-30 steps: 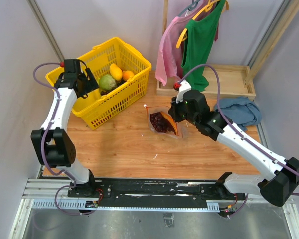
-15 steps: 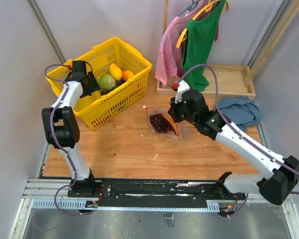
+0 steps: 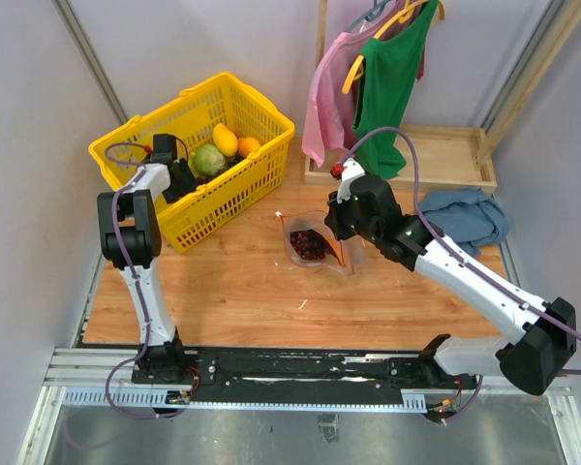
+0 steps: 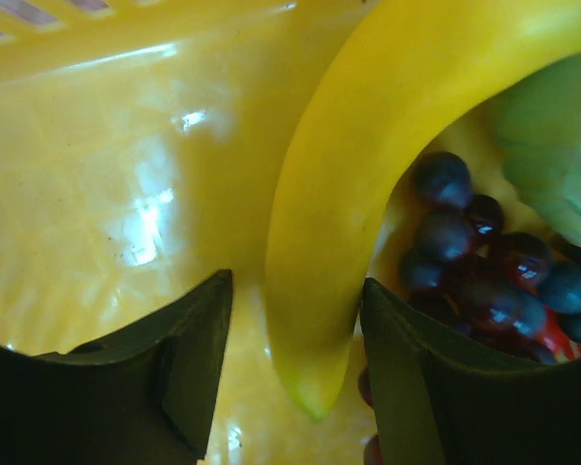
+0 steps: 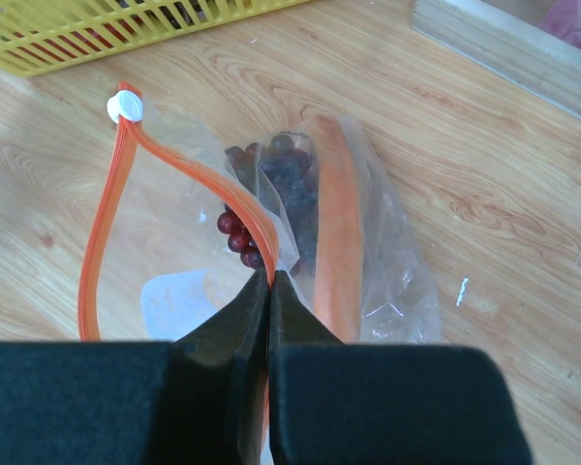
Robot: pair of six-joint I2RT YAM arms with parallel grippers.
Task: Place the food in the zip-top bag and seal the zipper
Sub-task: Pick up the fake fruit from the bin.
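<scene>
Wooden bench point(image 3: 242, 291): my right jaws clamp the zipper point(image 5: 101, 232), left jaws gape astride the banana point(image 4: 368, 145) tip, which could squirt free on closing.

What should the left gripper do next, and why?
Probably close the left gripper on the yellow curved piece. Its fingers straddle that piece's tip inside the yellow basket, with a gap showing on one side. The right gripper pinches the zipper, holding the mouth of the zip-top bag open to receive it.
</scene>
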